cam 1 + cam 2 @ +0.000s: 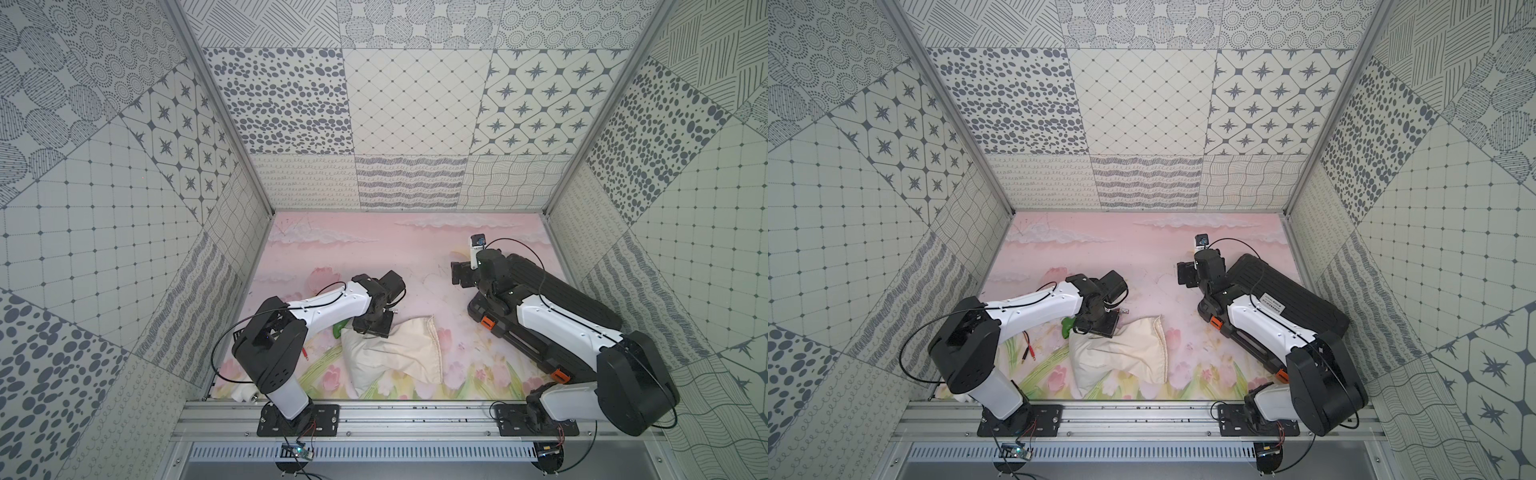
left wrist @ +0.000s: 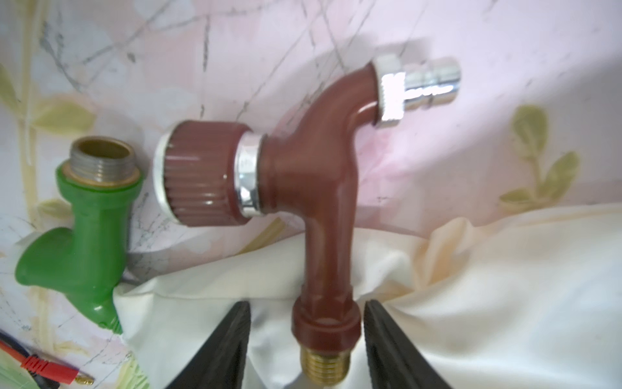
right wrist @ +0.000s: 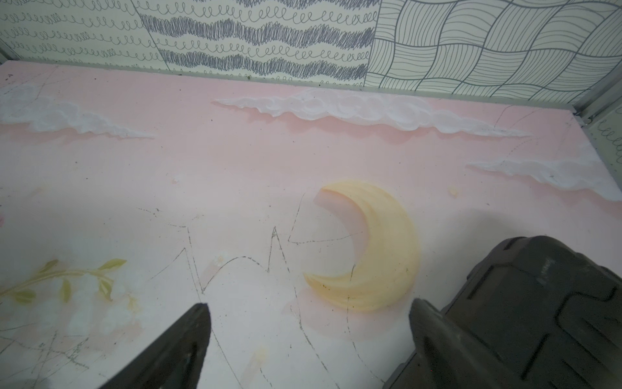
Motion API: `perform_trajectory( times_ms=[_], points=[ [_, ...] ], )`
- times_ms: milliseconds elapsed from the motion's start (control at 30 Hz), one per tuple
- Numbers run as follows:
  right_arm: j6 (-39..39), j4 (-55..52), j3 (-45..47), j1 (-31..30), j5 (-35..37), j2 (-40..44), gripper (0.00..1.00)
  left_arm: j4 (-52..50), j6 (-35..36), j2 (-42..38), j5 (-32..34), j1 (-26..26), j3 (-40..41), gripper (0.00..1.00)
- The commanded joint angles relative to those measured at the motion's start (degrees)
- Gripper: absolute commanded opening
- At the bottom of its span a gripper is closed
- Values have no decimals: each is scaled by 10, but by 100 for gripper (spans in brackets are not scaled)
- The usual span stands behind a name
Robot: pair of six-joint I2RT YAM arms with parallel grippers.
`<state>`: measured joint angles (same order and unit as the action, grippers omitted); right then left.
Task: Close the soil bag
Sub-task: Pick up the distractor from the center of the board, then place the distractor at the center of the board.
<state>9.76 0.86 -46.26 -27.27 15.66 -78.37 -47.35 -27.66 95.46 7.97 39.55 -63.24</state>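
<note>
In both top views the soil bag lies near-centre, hem seemingly rightward; left wrist: my left gripper has jaws released astride a brown tap over its cloth; right wrist: my right gripper has jaws wide, empty; I'd clear the tap, then cinch the hem.

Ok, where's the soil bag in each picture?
Top view: soil bag low in the middle of the picture.
Top view: soil bag low in the middle again.
Left wrist view: soil bag is the cream cloth under the brown tap.
Right wrist view: not in it.
Shared landmark: green pipe fitting beside the bag.
</note>
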Motion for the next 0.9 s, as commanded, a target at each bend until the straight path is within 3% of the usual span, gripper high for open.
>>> perform_trajectory(
  times_ms=[0, 267, 400, 500, 567, 667, 767, 867],
  points=[
    [-5, 24, 3, -2, -4, -5, 97, 40, 11, -12, -10, -5, -10, 59],
    [-5, 25, 4, -1, -5, -6, 97, 42, 15, 34, -9, -14, -8, 57],
    [-5, 25, 5, -1, -4, -5, 97, 50, 19, 53, -10, -17, -9, 45],
    [-6, 25, 6, -1, -3, -1, 97, 42, 21, 51, 1, -26, -7, 27],
    [-7, 25, 8, -1, -3, 1, 97, 40, 21, 26, 19, -50, 10, 15],
    [-6, 25, 7, -2, -10, -4, 97, 44, 14, -18, 37, -96, 46, 7],
    [2, 22, 2, -2, -28, -13, 97, 72, 9, -46, 46, -159, 84, 4],
    [6, 16, -2, -2, -48, -17, 97, 108, -2, -49, 1, -231, 105, 0]
  ],
)
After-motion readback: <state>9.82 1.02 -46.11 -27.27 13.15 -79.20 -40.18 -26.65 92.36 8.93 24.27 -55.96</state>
